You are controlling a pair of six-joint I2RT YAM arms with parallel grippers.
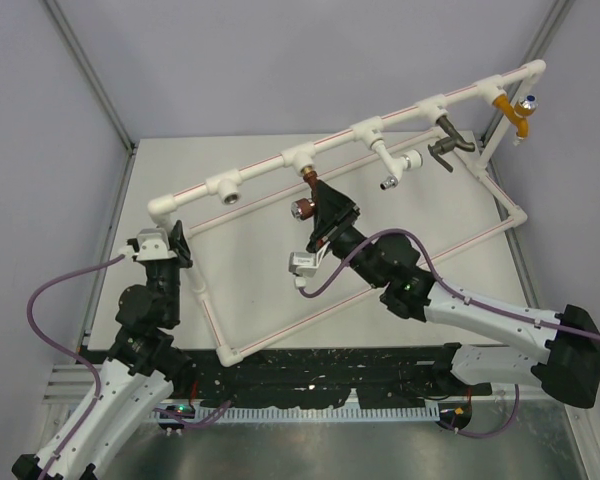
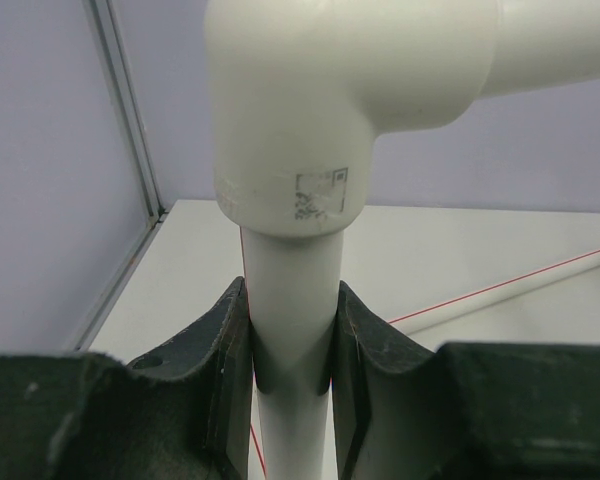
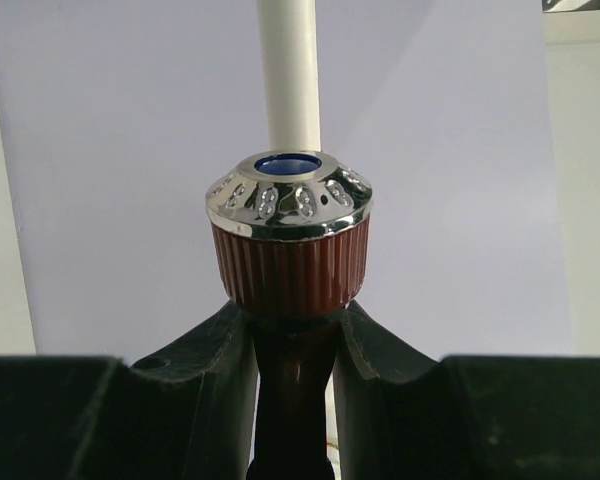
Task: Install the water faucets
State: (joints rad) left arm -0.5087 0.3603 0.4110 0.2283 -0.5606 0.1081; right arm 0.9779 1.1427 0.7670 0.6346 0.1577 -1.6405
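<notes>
The reddish-brown water faucet (image 1: 308,197) hangs at the second tee of the white pipe frame (image 1: 280,160), its brass end at the fitting and its dark-red knob pointing left. My right gripper (image 1: 325,205) is shut on the faucet body just behind the knob (image 3: 290,255), which has a chrome cap with a blue centre. My left gripper (image 1: 173,245) is shut on the frame's vertical white pipe (image 2: 290,300) just under a corner elbow (image 2: 320,110) at the frame's left end.
A dark bronze-grey lever tap (image 1: 448,140) and an orange tap with a blue knob (image 1: 521,113) sit on the frame's right fittings. A white chrome-tipped tap (image 1: 395,170) hangs mid-frame. One tee (image 1: 227,190) on the left is open. Grey enclosure walls surround the table.
</notes>
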